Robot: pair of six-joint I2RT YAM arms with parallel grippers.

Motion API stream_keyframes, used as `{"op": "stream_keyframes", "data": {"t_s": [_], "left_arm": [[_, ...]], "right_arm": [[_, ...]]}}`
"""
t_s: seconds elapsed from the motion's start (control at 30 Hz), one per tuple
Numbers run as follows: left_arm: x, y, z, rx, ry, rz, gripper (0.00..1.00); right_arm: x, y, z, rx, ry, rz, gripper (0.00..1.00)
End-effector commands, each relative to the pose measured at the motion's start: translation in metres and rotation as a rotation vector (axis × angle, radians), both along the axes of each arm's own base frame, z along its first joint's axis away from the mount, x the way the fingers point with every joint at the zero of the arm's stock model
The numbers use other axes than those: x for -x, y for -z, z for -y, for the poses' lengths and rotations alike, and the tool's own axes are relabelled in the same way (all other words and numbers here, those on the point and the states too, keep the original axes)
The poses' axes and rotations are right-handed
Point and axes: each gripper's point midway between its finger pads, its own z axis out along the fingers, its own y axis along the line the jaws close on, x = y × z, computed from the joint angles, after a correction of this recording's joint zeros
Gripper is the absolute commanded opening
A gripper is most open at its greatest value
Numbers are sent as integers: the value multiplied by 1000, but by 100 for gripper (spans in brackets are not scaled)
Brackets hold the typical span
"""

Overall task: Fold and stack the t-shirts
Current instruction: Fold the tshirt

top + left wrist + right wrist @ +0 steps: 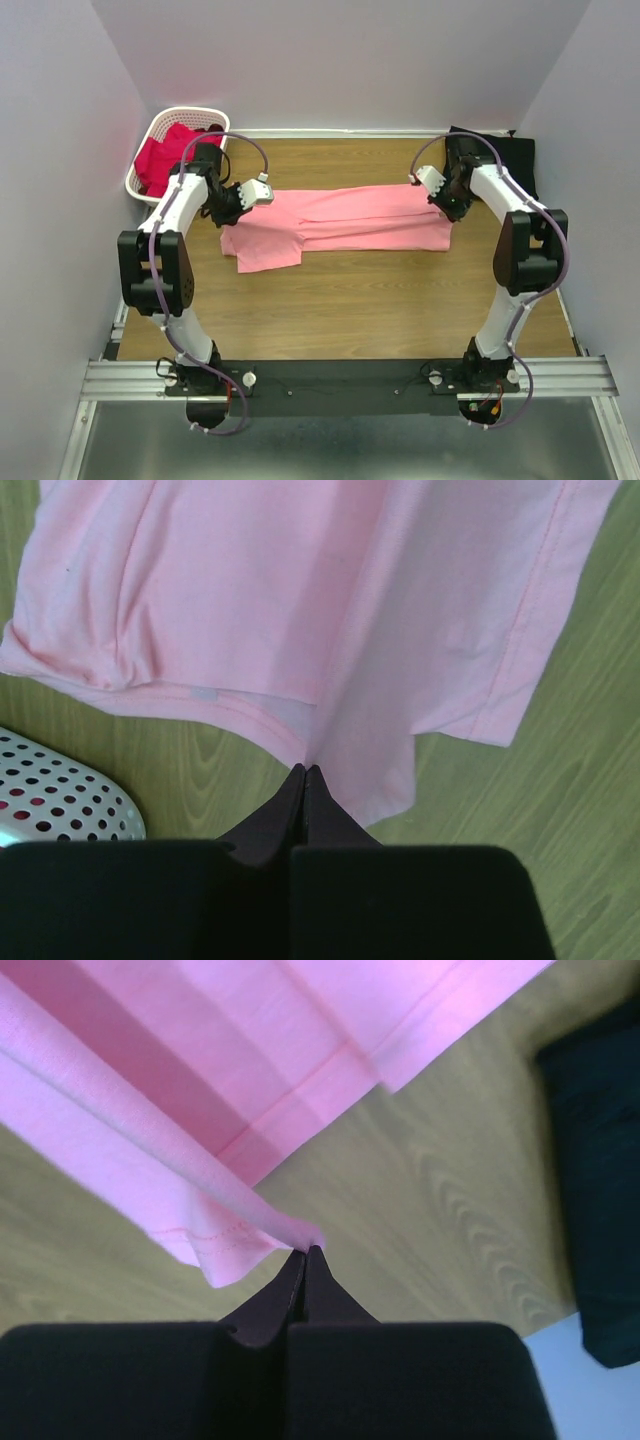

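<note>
- Fabric first: the salmon-pink t-shirt [340, 220] is soft, matte knit, laid out as a long narrow band across the middle of the bench [340, 310], with lengthwise folds running along its top.
- One short sleeve [265, 250] sticks out flat toward the near side at the band's left end.
- Its hems show neat double stitching, and the cloth gathers into small creases where it is pinched.
- The left tool [305, 772] has its dark, tapering fingers pressed together on the edge of the salmon-pink t-shirt at the left end. The fabric draws to a point right at the tips.
- The right tool [305, 1252] is likewise clamped tight on a stitched hem corner at the shirt's right end. The cloth fans away from the tips in layered folds.
- The magenta-red t-shirts [165, 160] lie crumpled in a heap inside the basket [190, 113], at the far left corner.
- That basket is white plastic, with rounded corners and perforated walls.
- The black t-shirt [510, 155] lies at the far right corner of the bench, behind the right arm and apart from the pink one.
- The bench has a smooth wood-grain top in a warm brown.
</note>
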Motion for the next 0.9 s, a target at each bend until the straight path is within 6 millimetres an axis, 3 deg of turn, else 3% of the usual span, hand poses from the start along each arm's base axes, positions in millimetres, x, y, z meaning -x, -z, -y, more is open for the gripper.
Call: {"op": "stream_keyframes", "data": {"t_s": [0.0,0.2,0.5,0.57,0.6,0.67,0.7,0.73,0.77,0.87], "left_arm": [[-5,6,-2,18,-16,-36,0],[-14,20,-7,-1,-34,-46,0],[-23,34,-11,-19,-62,-51,0],[-24,39,-13,-27,-78,-51,0],[-31,40,-15,-36,-107,-33,10],[-40,35,-26,-30,-161,-8,21],[-43,32,-29,-3,-193,-6,32],[-51,22,-29,15,-203,15,35],[-52,15,-26,54,-204,18,41],[-51,-6,-31,133,-236,19,46]], "right_arm": [[-20,5,1,-5,-14,-3,0],[-37,13,-1,-4,-20,-16,1],[-42,22,-3,-16,-11,-32,2],[-46,19,-5,-25,-1,-23,16],[-47,19,-5,-31,15,-22,30],[-51,16,-7,-40,39,-11,39],[-55,10,-7,-51,65,7,44],[-56,6,-7,-68,79,17,51],[-56,3,-8,-79,92,22,54],[-54,-13,-4,-130,148,42,57]]}}
